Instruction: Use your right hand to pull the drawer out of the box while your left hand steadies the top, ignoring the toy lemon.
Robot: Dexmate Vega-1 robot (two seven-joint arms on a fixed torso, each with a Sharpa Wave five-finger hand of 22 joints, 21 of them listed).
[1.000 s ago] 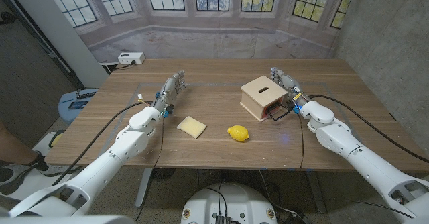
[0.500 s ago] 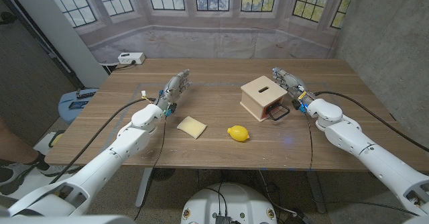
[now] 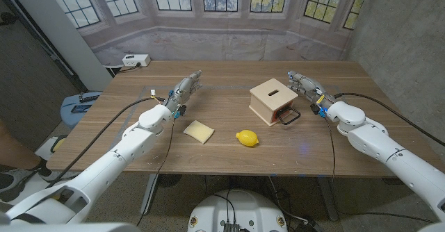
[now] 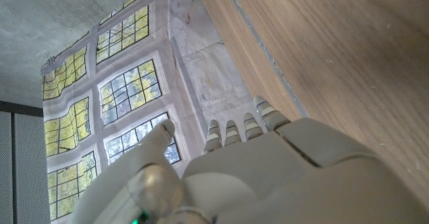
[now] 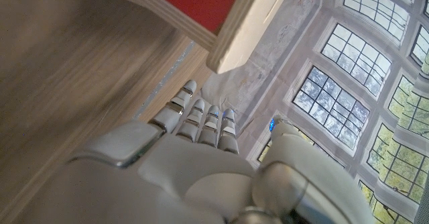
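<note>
drawer handle (image 3: 289,116), a black loop, stuck out from the red front of the wooden box (image 3: 271,98) near the middle of the counter (image 3: 229,148). the right hand (image 3: 306,87) stood just beside the box, fingers (image 5: 201,120) straight and pressed together, holding nothing. the left hand (image 3: 182,92) was well apart to the left, fingers (image 4: 241,127) also straight and together, empty. toy lemon (image 3: 247,138) lay in front of the box, near a pale yellow flat piece (image 3: 199,130).
</note>
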